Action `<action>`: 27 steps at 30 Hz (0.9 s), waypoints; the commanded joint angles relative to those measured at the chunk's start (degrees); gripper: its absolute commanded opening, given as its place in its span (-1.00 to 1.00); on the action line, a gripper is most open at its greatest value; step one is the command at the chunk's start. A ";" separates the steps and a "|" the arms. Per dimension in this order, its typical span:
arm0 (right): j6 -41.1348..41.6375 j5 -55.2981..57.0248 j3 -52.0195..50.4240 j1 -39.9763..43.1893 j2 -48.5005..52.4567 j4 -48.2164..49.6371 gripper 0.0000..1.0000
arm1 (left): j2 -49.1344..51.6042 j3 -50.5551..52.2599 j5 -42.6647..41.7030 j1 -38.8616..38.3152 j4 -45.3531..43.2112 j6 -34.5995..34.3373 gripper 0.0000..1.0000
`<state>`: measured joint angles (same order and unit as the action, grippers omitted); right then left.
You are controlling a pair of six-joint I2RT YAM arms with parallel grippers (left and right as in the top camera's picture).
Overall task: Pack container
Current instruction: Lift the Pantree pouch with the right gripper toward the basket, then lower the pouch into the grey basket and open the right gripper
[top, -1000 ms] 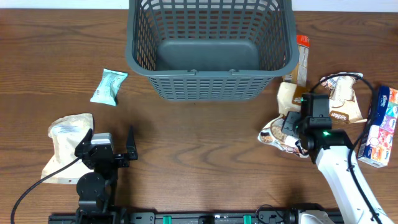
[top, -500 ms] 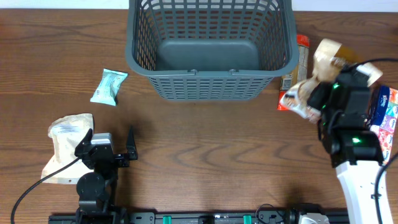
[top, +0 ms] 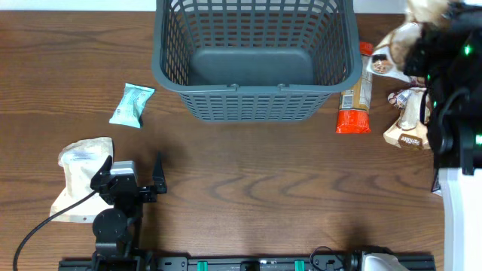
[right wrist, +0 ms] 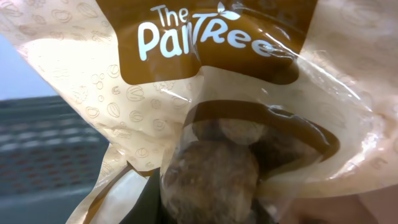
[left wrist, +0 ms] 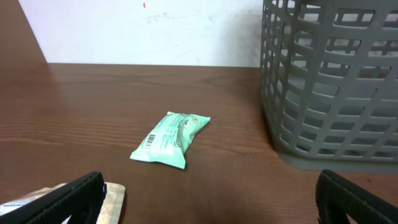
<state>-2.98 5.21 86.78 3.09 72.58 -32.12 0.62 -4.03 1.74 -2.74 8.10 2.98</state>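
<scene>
The dark grey slotted container stands at the far middle of the table, with nothing showing inside. My right gripper is shut on a cream and brown "The PanTree" snack packet and holds it in the air just right of the container's right rim. In the right wrist view the snack packet fills the frame and hides most of the jaws, with the container wall at left. My left gripper is open and empty at the near left, also in the left wrist view.
A teal packet lies left of the container. A cream pouch lies by the left gripper's left finger. An orange-red packet and another brown and cream packet lie right of the container.
My right arm has lifted the brown and cream packet off the table and carried it up and away, to beside the container's right rim. The left arm has not moved.
</scene>
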 commanded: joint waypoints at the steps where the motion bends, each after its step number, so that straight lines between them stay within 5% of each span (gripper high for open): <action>1: -12.94 -18.21 4.72 -0.48 4.83 -1.68 -0.98 | -0.39 1.75 0.46 -0.24 0.35 -0.28 0.98; 5: -22.88 -25.70 9.09 -2.84 9.94 -5.16 -0.98 | -0.39 1.75 0.46 -0.22 0.35 -0.31 0.99; 27: -47.60 -24.74 25.99 -18.08 31.76 -8.59 -0.98 | -0.39 1.75 0.46 -0.22 0.37 -0.28 0.98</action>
<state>-44.42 -18.61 111.07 -13.37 102.24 -40.58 0.62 -4.03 1.74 -2.74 8.10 2.98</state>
